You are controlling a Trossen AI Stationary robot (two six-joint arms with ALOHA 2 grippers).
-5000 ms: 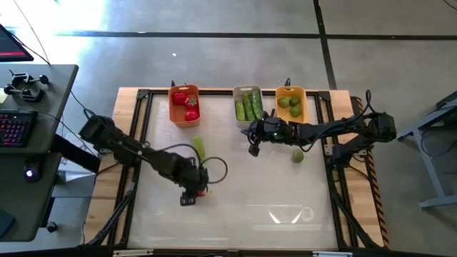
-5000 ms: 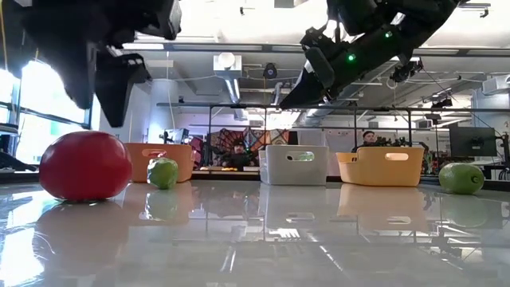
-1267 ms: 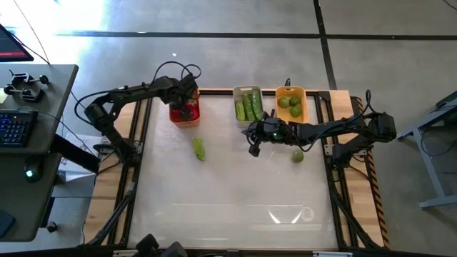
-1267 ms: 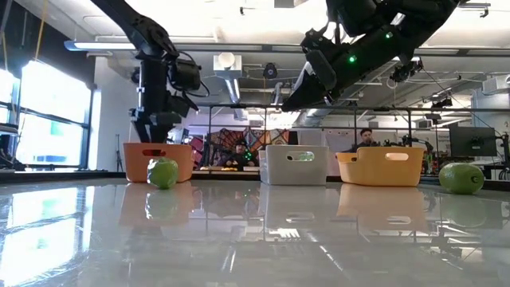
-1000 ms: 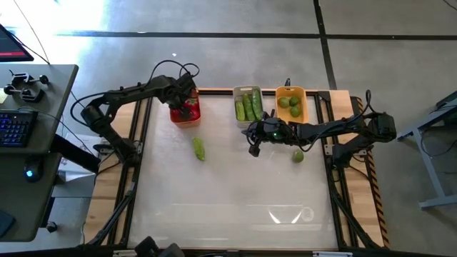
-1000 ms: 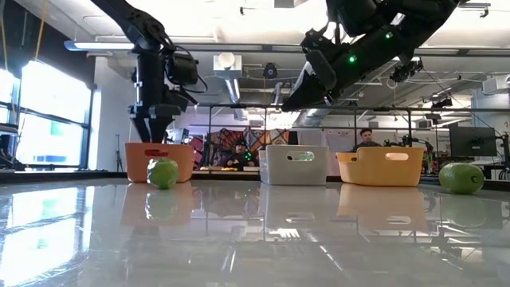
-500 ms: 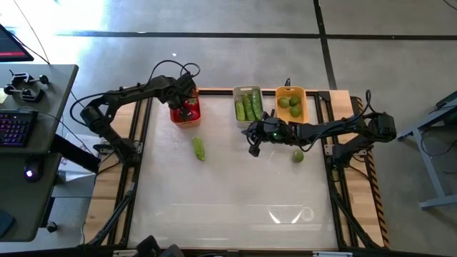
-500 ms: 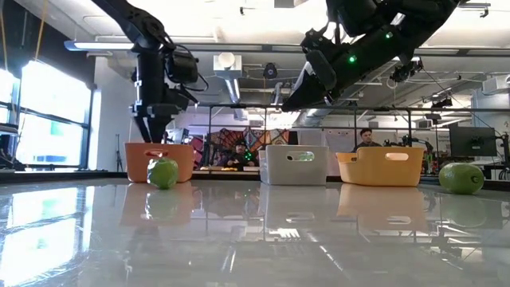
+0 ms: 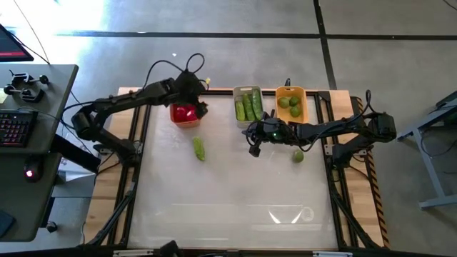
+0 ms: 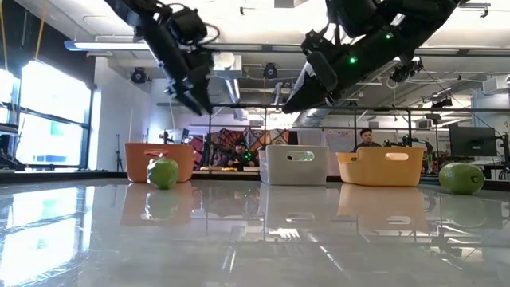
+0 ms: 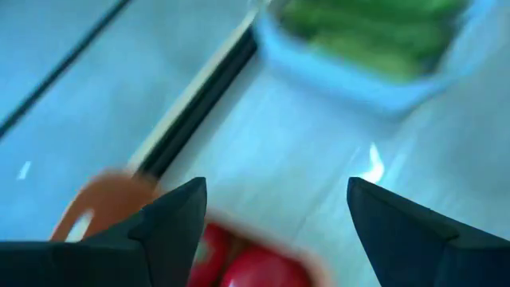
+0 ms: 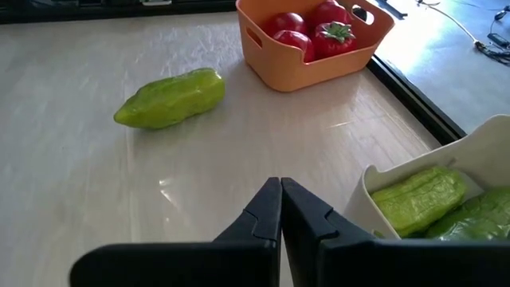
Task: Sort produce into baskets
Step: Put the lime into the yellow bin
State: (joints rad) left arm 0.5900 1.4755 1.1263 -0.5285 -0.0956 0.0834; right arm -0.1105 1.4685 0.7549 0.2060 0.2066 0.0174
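1. The left gripper (image 9: 198,101) hangs in the air above the small rectangular orange-red plastic basket (image 9: 184,118) at the far left of the row, its two dark fingers (image 11: 171,219) spread wide with nothing between them.
2. That orange-red basket holds round red tomatoes with green tops (image 12: 333,36); the left wrist view looks down on them past the open fingers.
3. The right gripper (image 9: 252,149) hovers over the white table (image 9: 235,200), just in front of the pale grey rectangular plastic basket (image 9: 247,103), with its fingers pressed together and empty.
4. The pale grey basket stands in the middle of the row and is filled with long green cucumbers (image 9: 248,107).
5. The yellow-orange rectangular plastic basket (image 9: 290,91) stands just beside the grey one on its right and contains small round green limes (image 9: 289,104).
6. One loose green cucumber (image 9: 198,148) lies on the table in front of the orange-red basket, apart from it.
7. One loose green lime (image 9: 298,155) lies on the table in front of the yellow-orange basket, near the right arm.
8. In the low view, a seated person (image 10: 367,138) shows in the room behind the baskets.
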